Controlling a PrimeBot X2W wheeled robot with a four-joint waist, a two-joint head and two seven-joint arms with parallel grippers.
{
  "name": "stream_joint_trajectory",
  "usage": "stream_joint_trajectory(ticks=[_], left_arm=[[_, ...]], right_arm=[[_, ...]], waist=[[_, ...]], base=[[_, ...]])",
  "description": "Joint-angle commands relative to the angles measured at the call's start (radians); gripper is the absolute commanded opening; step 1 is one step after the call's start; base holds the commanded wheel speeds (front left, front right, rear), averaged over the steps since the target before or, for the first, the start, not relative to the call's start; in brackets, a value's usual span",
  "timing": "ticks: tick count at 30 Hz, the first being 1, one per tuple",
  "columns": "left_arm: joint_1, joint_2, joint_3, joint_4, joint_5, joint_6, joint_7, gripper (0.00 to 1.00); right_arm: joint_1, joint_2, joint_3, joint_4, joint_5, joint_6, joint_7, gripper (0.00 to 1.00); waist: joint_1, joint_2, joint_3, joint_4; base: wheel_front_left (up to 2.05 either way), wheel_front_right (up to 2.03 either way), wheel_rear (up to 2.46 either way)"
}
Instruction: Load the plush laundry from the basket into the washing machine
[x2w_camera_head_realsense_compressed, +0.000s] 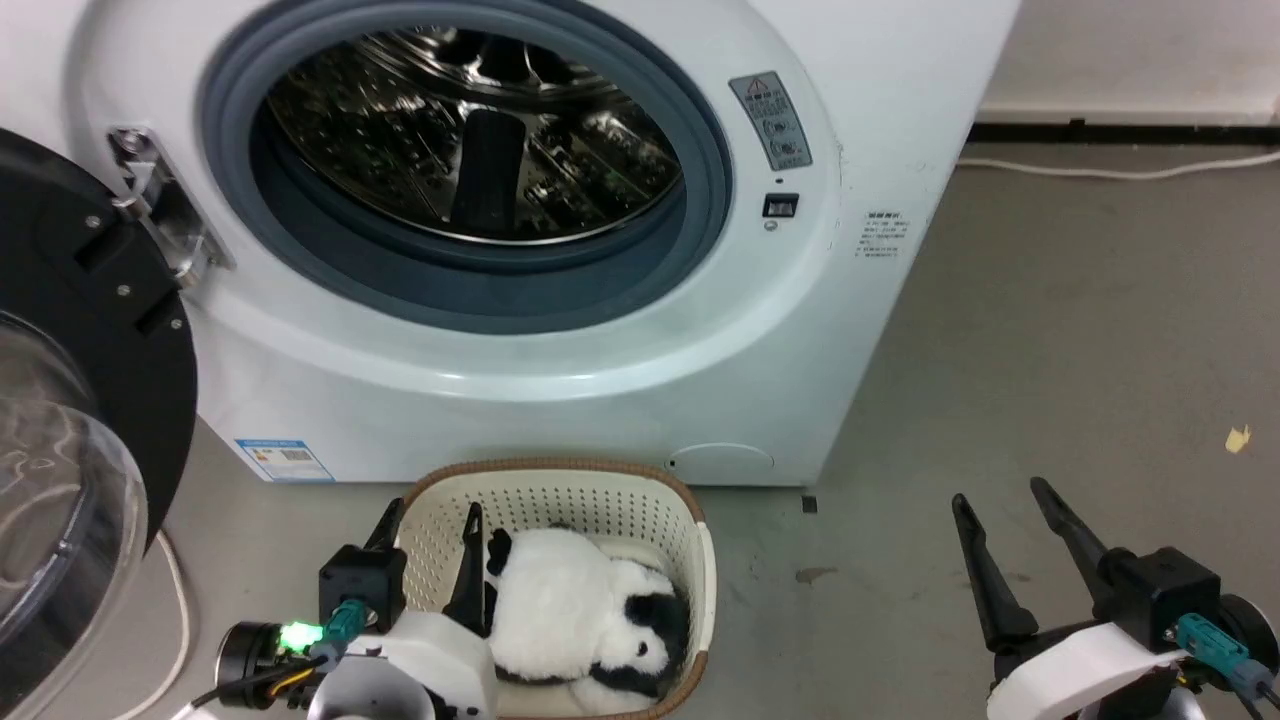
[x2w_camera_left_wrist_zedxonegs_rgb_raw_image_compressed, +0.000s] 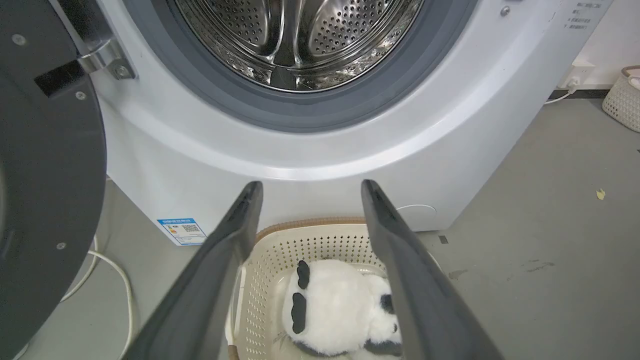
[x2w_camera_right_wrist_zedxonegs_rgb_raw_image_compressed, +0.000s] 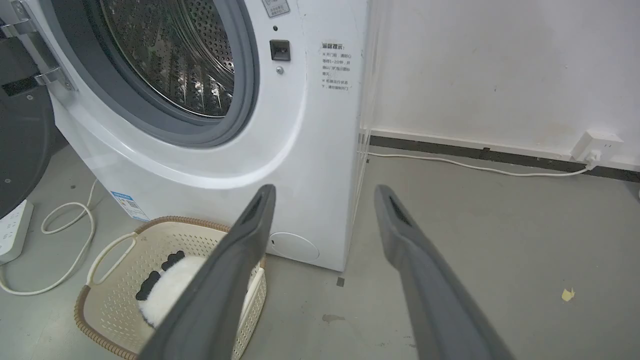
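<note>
So far nothing is loaded: the panda lies in the basket before the open washer. Left fingers are spread astride the basket's rim, gripping nothing; right fingers spread, well apart

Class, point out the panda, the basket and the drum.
panda (x2w_camera_head_realsense_compressed: 560, 610), head view, white back.
basket (x2w_camera_head_realsense_compressed: 560, 464), head view, brown far rim.
drum (x2w_camera_left_wrist_zedxonegs_rgb_raw_image_compressed: 335, 32), left wrist view, perforated steel wall.

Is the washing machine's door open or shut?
Open: the door hangs left of the washing machine, baring its steel drum.
</note>
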Motion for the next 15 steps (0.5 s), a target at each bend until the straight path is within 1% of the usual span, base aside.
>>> stream_joint_trajectory(ticks=[1,10,11,15], left_arm=[[-0.027,0.002,-0.005,0.019,-0.006,-0.006,-0.004,1.00],[-0.101,0.009,-0.020,0.132,-0.027,-0.019,-0.010,1.00],[-0.128,0.012,-0.028,0.189,-0.039,-0.026,-0.010,1.00],[-0.157,0.014,-0.035,0.252,-0.052,-0.033,-0.001,1.00]], right_arm=[[-0.027,0.001,-0.004,-0.004,0.008,0.000,-0.011,1.00],[-0.056,0.002,-0.007,-0.009,0.031,0.000,-0.030,1.00],[-0.063,0.002,-0.007,-0.008,0.043,0.000,-0.038,1.00],[-0.072,0.002,-0.005,-0.005,0.053,0.000,-0.046,1.00]], waist=[[-0.0002,-0.0001,0.018,-0.007],[-0.0002,-0.0001,0.086,-0.031],[-0.0002,-0.0001,0.113,-0.040],[-0.0002,-0.0001,0.141,-0.051]], base=[[0.00,0.00,0.00],[0.00,0.00,0.00],[0.00,0.00,0.00],[0.00,0.00,0.00]])
